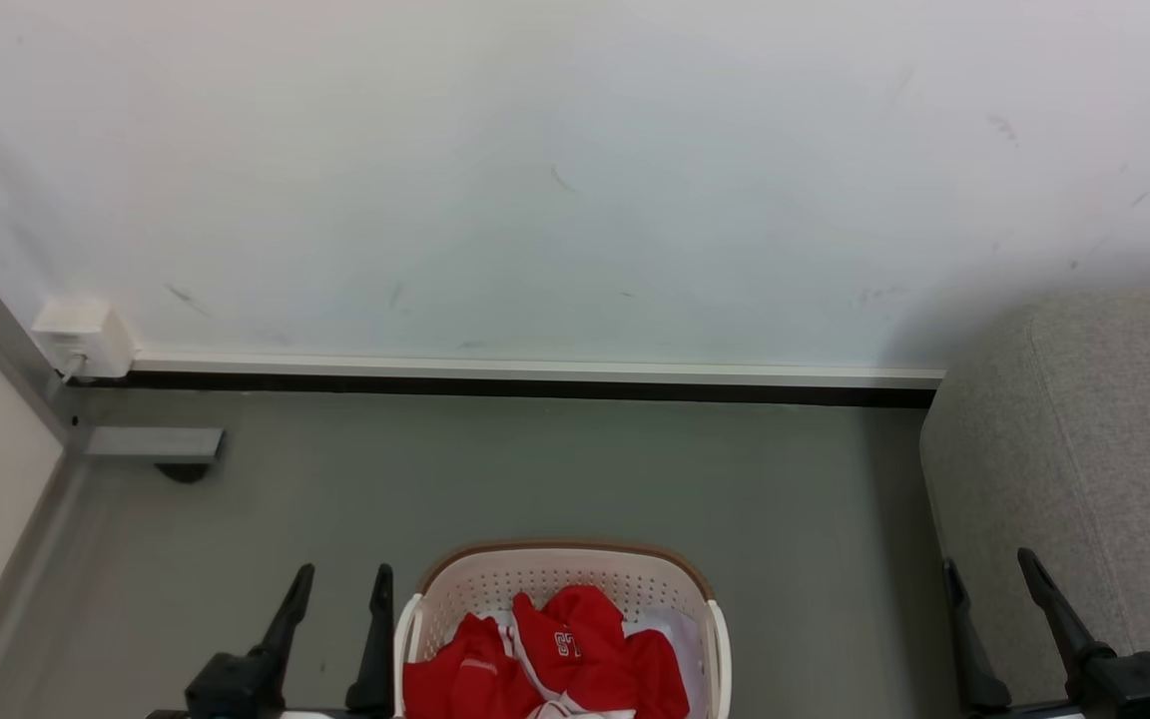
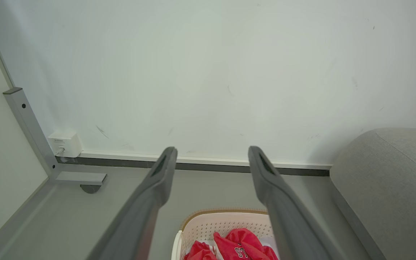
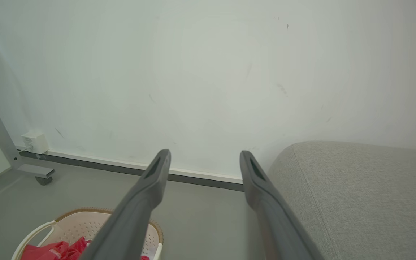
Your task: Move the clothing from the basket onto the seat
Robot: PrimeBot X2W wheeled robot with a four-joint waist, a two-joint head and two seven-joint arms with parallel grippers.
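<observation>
Red clothing with white trim lies crumpled inside the basket, and one piece on top shows a white printed number. A white sheet shows beneath the garments at the basket's right side. The basket stands on the grey floor, with a stretch of floor between it and the white wall beyond. To the basket's right, across a strip of floor, is the seat, grey fabric with a stitched seam. The left pincer hangs just beside the basket's left rim, its fingers spread wide and holding nothing. The right pincer is well to the basket's right, at the seat's edge, its jaws equally wide and empty. Far to the basket's left, a grey metal frame foot rests on the floor, and a small white box sits at the base of the wall.
</observation>
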